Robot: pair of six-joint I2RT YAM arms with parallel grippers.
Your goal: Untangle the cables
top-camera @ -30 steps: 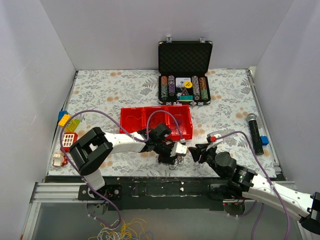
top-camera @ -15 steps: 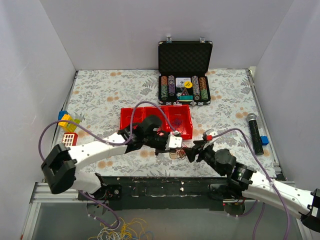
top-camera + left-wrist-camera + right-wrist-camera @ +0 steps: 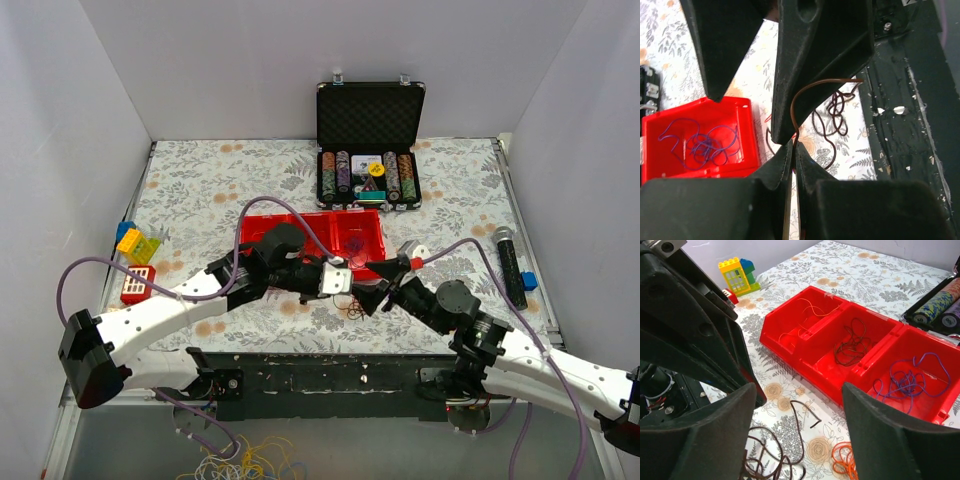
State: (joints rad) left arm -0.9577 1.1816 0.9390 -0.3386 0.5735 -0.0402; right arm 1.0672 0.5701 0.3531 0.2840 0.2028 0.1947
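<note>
On the floral tabletop (image 3: 200, 180) we count three compartments in the red tray (image 3: 805, 347), holding orange wires (image 3: 807, 307), dark brown wires (image 3: 852, 345) and purple wires (image 3: 907, 380). One brown tangle (image 3: 775, 455) and one orange coil (image 3: 842, 457) lie just before it. Our left claw (image 3: 793, 145) pinches a brown strand (image 3: 815, 84); the right claw (image 3: 799, 390) gapes wide. A chip case (image 3: 370, 140) stands behind.

The top camera looks down from far behind the left pincer (image 3: 350, 291) and right pincer (image 3: 369, 300). Each wrist camera sits close behind its own, both seeing the red tray (image 3: 783, 346) beyond.
</note>
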